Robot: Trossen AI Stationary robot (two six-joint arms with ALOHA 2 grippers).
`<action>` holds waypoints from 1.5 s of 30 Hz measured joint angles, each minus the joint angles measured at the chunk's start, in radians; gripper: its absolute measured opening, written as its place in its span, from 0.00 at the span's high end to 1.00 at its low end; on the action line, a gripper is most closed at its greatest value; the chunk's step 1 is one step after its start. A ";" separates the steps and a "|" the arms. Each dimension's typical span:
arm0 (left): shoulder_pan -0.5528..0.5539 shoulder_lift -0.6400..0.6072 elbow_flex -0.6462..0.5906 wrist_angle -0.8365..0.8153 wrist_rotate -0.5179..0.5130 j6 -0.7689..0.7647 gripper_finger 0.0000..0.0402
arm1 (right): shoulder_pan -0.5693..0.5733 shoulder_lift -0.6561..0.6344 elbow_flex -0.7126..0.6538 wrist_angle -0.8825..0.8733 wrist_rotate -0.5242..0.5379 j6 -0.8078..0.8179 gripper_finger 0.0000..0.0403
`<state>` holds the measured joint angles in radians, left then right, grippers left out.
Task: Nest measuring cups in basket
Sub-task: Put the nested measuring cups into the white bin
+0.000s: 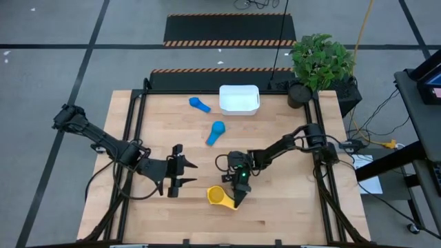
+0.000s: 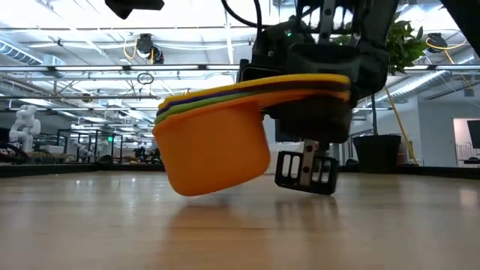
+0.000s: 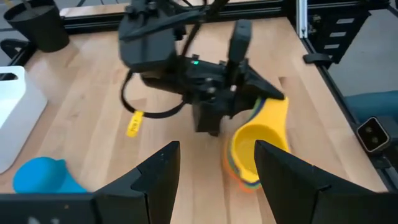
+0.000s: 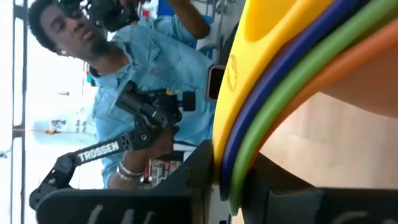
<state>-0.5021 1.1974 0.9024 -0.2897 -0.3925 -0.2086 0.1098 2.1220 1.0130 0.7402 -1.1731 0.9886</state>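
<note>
A light wooden table (image 1: pixel 275 213) with a black frame carries the scene. Off its far right corner a leafy green plant (image 1: pixel 321 60) stands in a black pot (image 1: pixel 299 94). Beyond the table, a person in a light blue shirt (image 4: pixel 149 74) shows.

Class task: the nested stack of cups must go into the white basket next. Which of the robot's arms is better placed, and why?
Probably the right: the right gripper already grips the nested cups by their handles, lifted off the table. The left gripper is open and empty, no nearer the basket.
</note>
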 joint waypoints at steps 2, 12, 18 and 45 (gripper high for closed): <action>-0.007 0.000 0.000 0.000 0.000 -0.002 0.48 | -0.008 0.000 0.000 0.002 -0.002 -0.002 0.88; -0.023 0.000 0.000 0.003 0.001 -0.036 0.48 | -0.025 0.001 -0.001 -0.009 -0.005 0.013 0.81; -0.022 0.000 0.000 0.003 0.001 -0.057 0.48 | -0.040 0.001 -0.002 -0.048 -0.003 0.022 0.76; -0.022 0.000 0.000 0.013 -0.002 -0.064 0.48 | -0.173 -0.375 -0.005 -0.977 0.461 -0.583 0.67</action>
<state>-0.5243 1.1975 0.9024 -0.2763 -0.3941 -0.2726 -0.0636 1.7475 1.0077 -0.2373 -0.7121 0.4059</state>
